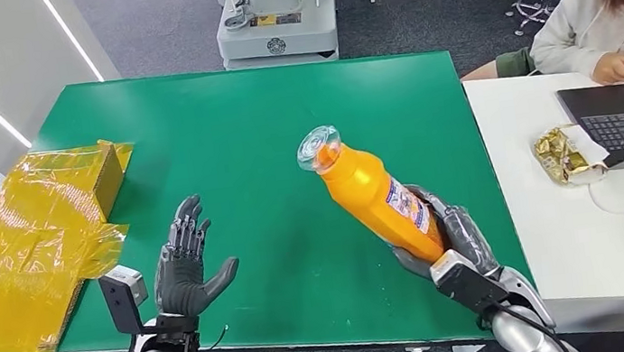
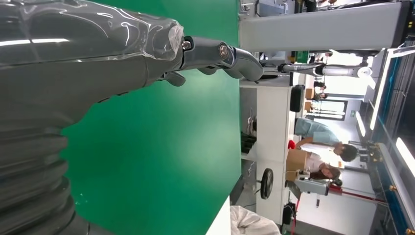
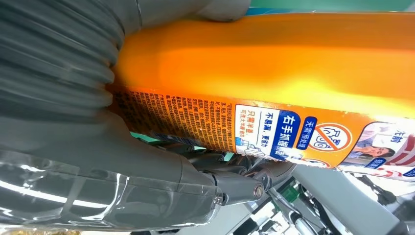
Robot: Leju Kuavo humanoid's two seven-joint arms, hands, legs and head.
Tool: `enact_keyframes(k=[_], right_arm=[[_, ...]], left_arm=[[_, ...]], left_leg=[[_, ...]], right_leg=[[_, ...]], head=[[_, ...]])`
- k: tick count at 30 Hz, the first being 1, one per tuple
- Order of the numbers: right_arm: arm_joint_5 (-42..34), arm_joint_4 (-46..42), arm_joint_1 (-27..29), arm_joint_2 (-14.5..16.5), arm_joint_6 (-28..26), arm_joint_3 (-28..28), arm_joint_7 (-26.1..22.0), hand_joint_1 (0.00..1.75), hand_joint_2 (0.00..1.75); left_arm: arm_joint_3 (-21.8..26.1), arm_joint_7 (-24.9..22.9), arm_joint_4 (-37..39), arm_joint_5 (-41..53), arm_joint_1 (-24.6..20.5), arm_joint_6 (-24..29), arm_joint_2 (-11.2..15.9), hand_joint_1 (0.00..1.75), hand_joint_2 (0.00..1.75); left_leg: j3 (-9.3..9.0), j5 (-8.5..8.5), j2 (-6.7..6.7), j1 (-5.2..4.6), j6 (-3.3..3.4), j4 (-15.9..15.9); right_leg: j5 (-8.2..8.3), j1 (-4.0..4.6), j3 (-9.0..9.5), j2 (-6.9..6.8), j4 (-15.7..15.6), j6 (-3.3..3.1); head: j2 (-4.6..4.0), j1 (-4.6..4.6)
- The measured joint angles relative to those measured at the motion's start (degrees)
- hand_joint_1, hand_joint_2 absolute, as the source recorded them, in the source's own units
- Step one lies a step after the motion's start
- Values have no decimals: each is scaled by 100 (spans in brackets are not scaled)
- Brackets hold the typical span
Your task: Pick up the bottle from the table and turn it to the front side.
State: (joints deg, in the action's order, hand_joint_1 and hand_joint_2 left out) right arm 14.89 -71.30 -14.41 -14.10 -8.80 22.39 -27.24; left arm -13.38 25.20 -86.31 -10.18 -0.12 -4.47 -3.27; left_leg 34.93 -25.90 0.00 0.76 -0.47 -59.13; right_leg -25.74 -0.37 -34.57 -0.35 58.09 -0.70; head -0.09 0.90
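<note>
Head view shows the right hand [image 1: 452, 239] gripping the orange bottle [image 1: 378, 196] by its lower body, lifted off the green surface [image 1: 258, 138] and tilted, its clear cap [image 1: 318, 149] pointing up and away from the robot. Its printed label [image 3: 293, 132] faces the right wrist camera. The left hand [image 1: 188, 265] hovers over the near left part of the surface, fingers spread, holding nothing. Yellow wrapped packaging [image 1: 34, 240] lies at the surface's left edge.

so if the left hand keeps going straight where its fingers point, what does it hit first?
Probably nothing: the open left hand points across bare green table. The crumpled yellow plastic wrap lies off to its side; height is unclear.
</note>
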Motion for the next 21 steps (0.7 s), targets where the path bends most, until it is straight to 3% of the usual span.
enact_keyframes(k=[4,8,14,21], right_arm=[[-68,-60,57,85,3,-65,-25,175,175],[-153,49,-34,280,64,-83,-93,175,175],[-241,999,-785,917,160,160,-225,175,175],[-248,2192,-1667,1674,283,521,-194,175,175]], left_arm=[[-5,-3,23,-107,-31,-98,0,0,175],[-92,-54,74,-480,-227,-522,5,0,175],[-406,-426,148,-856,-925,-1049,-56,0,175],[-607,-663,232,-1122,-1626,-1212,-199,0,175]], left_leg=[[0,1,0,0,0,0],[1,2,0,1,-1,0],[-2,13,3,2,-6,0],[-2,19,2,2,-8,0]], right_leg=[[0,0,0,0,0,0],[2,0,0,0,2,-2],[9,1,0,3,6,-8],[13,1,-2,3,9,-14]], head=[[0,-1],[0,-1],[0,0],[0,1]])
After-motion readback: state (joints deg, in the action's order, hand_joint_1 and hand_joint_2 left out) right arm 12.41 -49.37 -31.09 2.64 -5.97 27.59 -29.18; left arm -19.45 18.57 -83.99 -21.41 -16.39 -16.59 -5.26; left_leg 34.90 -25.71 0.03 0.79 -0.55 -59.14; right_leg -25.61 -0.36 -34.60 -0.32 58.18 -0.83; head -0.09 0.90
